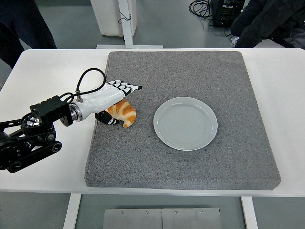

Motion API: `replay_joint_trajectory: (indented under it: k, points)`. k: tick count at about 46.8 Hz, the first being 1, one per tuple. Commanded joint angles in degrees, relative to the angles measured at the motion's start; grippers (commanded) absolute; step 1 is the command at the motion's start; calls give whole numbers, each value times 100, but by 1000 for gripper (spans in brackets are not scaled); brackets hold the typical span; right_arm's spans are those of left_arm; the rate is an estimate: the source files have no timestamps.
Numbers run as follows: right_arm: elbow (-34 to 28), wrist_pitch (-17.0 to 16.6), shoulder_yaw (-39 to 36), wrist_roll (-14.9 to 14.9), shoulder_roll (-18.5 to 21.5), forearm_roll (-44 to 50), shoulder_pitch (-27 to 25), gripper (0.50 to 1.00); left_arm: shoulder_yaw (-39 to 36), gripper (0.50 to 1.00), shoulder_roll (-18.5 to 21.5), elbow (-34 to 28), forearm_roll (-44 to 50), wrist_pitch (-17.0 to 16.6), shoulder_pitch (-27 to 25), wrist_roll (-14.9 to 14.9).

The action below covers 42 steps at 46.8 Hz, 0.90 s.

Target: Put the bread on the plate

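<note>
Bread (123, 112) half hidden under left hand (110, 101), not yet grasped, between open thumb and fingers, beside plate (185, 123)

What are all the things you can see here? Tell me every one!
bread: 1, golden-orange, on the mat's left part, under the left hand
plate: 1, pale grey-white, empty, middle of the mat, right of the bread
mat: 1, grey, covering most of the table
table: 1, white, under the mat
cables: a bundle, black, on the floor at the top
people: 2, dark clothes, top left and top right corners
left hand: 1, white with black-striped fingers, over the bread, thumb beneath it
right hand: not in view
</note>
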<state>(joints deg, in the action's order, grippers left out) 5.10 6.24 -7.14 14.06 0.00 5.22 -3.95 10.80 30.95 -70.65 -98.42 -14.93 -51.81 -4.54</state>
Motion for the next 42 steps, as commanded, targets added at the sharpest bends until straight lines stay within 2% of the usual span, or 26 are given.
replay_joint_trajectory:
  k: [1,4,7,8,25,36,42]
  points:
    - [0,0,2,0,0,5,0,1000,1,888,-11,-1,-2,-19,4,-3]
    - [0,0,2,0,0,-3,0,1000,-8,738,-19,16,7,-19,4,-3]
    - [0,0,2,0,0,5,0,1000,-8,529,-19,25,24,-10,13,-3]
    - [0,0,2,0,0,6,0,1000,-17,500,-19,42,33,-10,13,-12]
    - [0,0,2,0,0,-3,-9,1000,-175,500,-19,227,314,52,-31,-592]
    - [0,0,-7,0,0,-3,-9,1000,-175,500,-19,245,455,52,-75,-645]
    - [0,0,-7,0,0,-3,0,1000,-175,500,-11,245,464,60,-347,-653]
